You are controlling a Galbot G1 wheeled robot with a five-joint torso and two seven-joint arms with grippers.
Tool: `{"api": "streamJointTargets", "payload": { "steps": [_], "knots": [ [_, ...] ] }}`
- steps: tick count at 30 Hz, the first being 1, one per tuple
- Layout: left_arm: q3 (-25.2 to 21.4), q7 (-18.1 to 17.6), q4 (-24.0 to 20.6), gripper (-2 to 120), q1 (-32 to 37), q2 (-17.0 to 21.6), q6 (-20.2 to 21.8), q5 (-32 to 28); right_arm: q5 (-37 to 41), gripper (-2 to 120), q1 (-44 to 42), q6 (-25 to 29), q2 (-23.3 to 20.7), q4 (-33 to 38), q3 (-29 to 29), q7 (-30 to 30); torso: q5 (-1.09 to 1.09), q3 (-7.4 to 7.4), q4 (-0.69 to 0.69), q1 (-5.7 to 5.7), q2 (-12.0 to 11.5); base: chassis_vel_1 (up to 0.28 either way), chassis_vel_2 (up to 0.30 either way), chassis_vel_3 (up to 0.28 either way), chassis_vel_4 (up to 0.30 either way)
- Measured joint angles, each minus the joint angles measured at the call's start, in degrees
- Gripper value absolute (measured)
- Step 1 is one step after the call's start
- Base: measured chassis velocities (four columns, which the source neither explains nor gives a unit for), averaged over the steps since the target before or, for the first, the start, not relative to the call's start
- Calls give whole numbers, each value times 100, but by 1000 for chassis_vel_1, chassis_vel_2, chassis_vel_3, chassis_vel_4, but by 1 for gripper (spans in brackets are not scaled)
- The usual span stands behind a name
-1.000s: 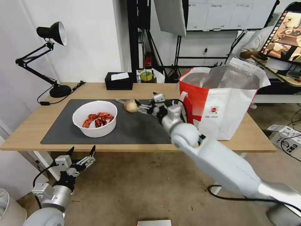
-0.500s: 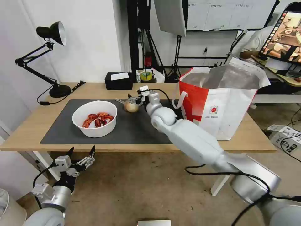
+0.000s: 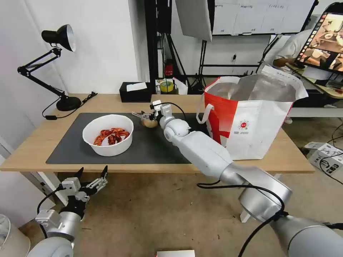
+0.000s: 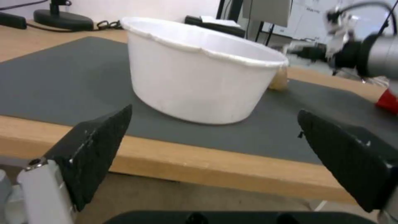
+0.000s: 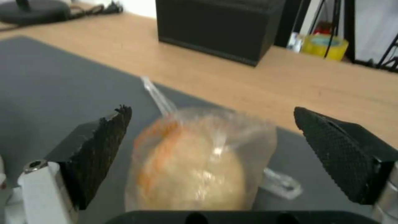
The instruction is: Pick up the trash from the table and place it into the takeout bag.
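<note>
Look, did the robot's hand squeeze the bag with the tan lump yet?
No, the right hand is open, its fingers apart on either side of the clear bag.

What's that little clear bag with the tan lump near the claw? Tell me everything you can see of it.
The clear bag is thin, shiny plastic wrapped loosely around a rounded tan lump with orange streaks. A straight clear plastic utensil sticks out from behind it. It lies on the dark grey mat, between the white bowl and the takeout bag. The right claw is open, one finger on either side of it, not yet squeezing.
</note>
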Motion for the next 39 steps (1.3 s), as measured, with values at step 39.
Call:
{"api": "streamJointTargets", "payload": {
  "steps": [39],
  "knots": [
    [-5, 8, -57, 100, 49, -91, -13, -5, -62, 54, -70, -248, 121, -496, -110, -656, 1, 0, -1, -1, 0, 0, 0, 0, 0]
  ]
}}
